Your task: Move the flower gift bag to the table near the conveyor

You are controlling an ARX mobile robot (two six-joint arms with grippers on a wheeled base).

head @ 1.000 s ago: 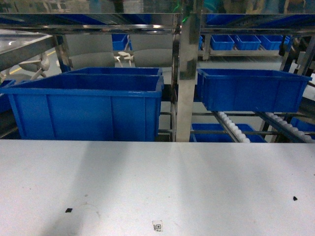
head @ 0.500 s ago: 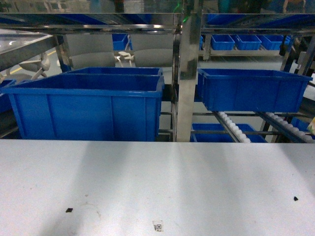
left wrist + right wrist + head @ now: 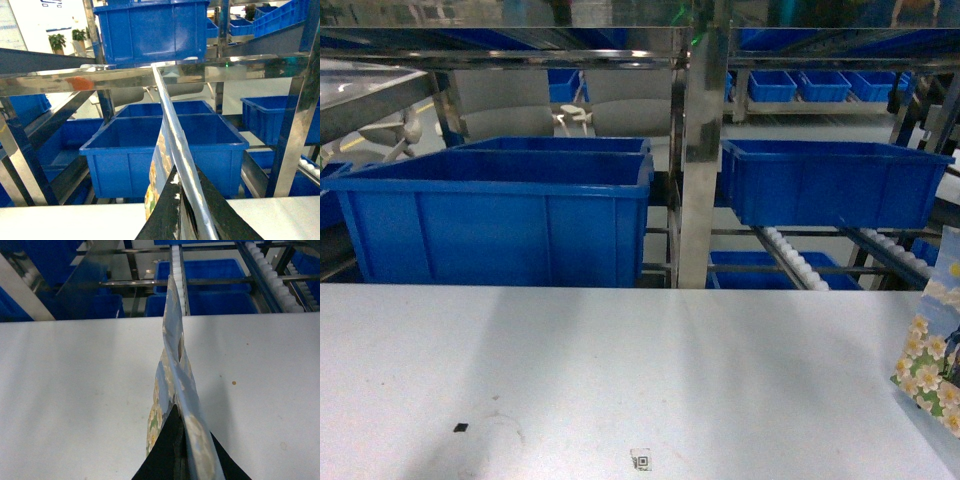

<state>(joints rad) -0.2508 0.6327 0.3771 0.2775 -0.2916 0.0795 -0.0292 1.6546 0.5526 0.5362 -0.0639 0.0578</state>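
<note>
White table (image 3: 620,380) fills the foreground, with the conveyor (image 3: 800,262) racks behind it. Flower gift bag (image 3: 932,350) is seen at the table's far right edge, partly cut off in the head view. Its thin edge is pinched by the right gripper (image 3: 180,450), while the left gripper holds a separate bag. Blue bins (image 3: 500,215) are seated on the rack lanes.

No legible text; unreadable QR sticker (image 3: 640,460).
</note>
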